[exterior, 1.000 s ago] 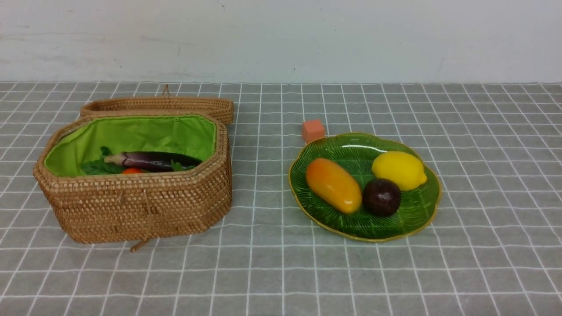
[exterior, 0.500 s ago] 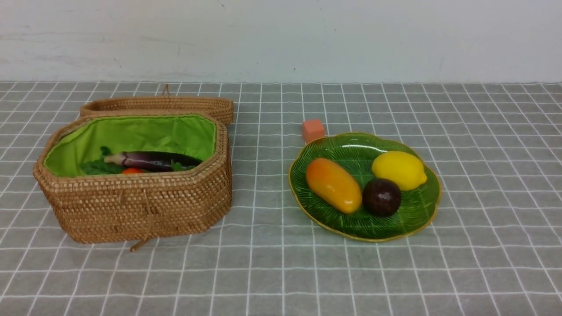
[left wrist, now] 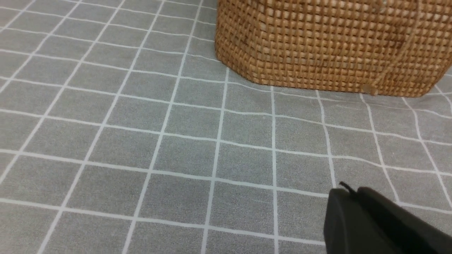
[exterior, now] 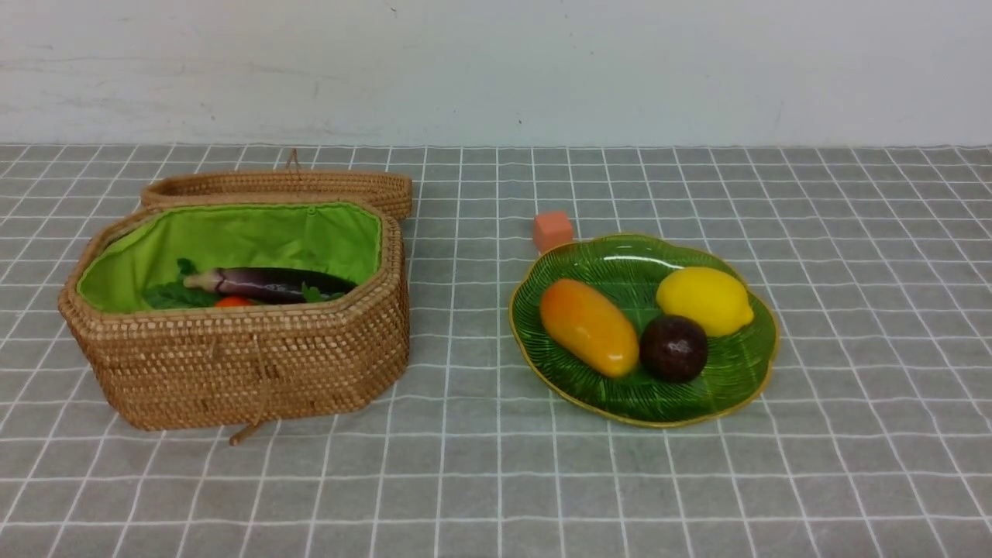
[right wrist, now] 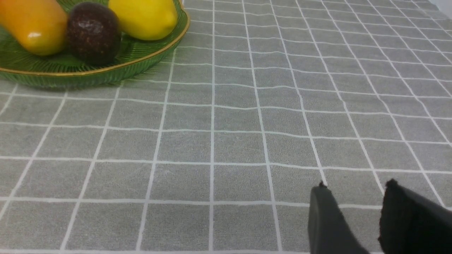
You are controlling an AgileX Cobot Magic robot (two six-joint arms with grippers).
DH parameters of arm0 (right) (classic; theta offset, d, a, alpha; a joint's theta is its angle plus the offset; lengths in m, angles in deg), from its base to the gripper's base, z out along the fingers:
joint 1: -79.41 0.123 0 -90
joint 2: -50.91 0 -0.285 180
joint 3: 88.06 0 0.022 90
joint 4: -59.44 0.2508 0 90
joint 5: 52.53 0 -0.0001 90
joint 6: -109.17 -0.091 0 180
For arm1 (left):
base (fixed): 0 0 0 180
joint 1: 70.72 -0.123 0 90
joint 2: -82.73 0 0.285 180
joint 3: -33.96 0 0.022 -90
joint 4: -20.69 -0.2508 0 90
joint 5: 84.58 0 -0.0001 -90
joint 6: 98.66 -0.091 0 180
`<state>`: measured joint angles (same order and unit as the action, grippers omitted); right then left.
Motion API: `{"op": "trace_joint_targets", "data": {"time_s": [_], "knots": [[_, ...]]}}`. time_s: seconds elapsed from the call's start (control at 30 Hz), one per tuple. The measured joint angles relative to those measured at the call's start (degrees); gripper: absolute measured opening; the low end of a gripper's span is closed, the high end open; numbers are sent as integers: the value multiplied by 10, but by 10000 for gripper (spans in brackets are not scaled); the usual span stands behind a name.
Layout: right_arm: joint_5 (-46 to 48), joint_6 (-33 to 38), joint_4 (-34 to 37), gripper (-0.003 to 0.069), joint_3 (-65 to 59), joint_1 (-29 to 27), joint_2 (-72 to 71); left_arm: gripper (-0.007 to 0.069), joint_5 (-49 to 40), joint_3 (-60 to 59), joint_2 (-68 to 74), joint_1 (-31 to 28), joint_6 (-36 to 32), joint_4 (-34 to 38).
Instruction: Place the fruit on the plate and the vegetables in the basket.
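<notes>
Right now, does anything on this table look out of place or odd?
Only the small orange cube stands out: it sits alone on the cloth just behind the plate, in neither container. The fruit lies on the plate, and the basket's lid lies behind it.

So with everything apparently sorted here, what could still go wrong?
The plate holds the lemon, the mango-like fruit and the round dark fruit close together; the round one could roll if the plate is bumped.
The basket shows the aubergine and a bit of carrot, but no white vegetable is visible, so it may be buried or missing.
The orange cube close behind the plate could be mistaken for fruit.
</notes>
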<state>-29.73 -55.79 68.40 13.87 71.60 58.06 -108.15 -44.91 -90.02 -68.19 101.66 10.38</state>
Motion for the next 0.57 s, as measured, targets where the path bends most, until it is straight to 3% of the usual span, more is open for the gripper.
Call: {"op": "trace_joint_targets", "data": {"time_s": [0.57], "knots": [[0, 0, 0, 242, 0, 0, 0, 36, 0, 0, 0, -1, 0, 0]]}}
